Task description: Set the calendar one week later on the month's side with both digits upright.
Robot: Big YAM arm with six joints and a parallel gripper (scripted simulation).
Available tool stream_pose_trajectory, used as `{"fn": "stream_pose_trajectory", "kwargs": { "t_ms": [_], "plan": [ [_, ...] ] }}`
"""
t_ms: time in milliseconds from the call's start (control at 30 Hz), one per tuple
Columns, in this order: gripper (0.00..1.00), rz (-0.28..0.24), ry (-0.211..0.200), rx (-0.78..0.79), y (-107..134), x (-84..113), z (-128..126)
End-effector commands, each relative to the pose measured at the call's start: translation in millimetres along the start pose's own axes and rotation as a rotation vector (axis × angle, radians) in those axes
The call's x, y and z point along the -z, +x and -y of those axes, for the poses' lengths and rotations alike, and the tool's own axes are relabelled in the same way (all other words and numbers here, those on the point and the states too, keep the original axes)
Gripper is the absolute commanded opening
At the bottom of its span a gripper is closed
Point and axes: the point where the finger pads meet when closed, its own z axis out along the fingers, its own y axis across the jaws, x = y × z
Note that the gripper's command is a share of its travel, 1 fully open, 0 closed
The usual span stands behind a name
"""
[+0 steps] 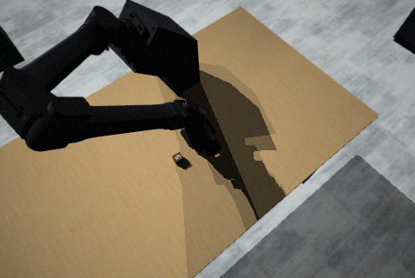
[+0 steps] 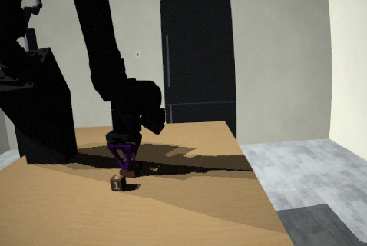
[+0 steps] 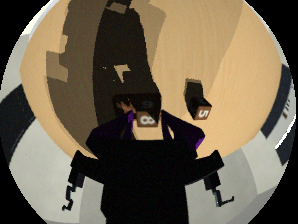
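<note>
A brown cube (image 1: 177,157) (image 2: 117,184) (image 3: 202,111) stands flat on the table, outside the tray, with a white 5 on top and a 1 on the side facing the exterior camera. The small brown tray (image 2: 130,174) lies in shadow below my fingertips; the arm hides it in the top view. A second cube (image 3: 146,119) shows a lit 8 and a dark side in the wrist view, at the tray. My gripper (image 2: 126,169) (image 3: 147,113) stands part open, its purple fingers on either side of this 8 cube, apparently with narrow gaps. The tray's month side cannot be read.
The wooden table (image 1: 128,208) (image 2: 160,223) carries the tray and the loose cube. The arm's large black base (image 1: 159,48) (image 2: 44,115) stands behind the tray and casts a wide shadow over it. The loose cube is close beside my fingers.
</note>
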Motion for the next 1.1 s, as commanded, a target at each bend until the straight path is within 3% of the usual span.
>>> {"fn": "stream_pose_trajectory", "kwargs": {
  "t_ms": [0, 533, 567, 1067],
  "plan": [
    [0.45, 0.026, 0.000, -0.001, -10.3, 0.8, -0.6],
    [0.45, 0.026, 0.000, -0.001, -10.3, 0.8, -0.6],
    [0.25, 0.026, 0.000, -0.001, -10.3, 0.8, -0.6],
    [0.25, 0.025, 0.001, -0.001, -10.3, 0.8, -0.6]
  ]
}}
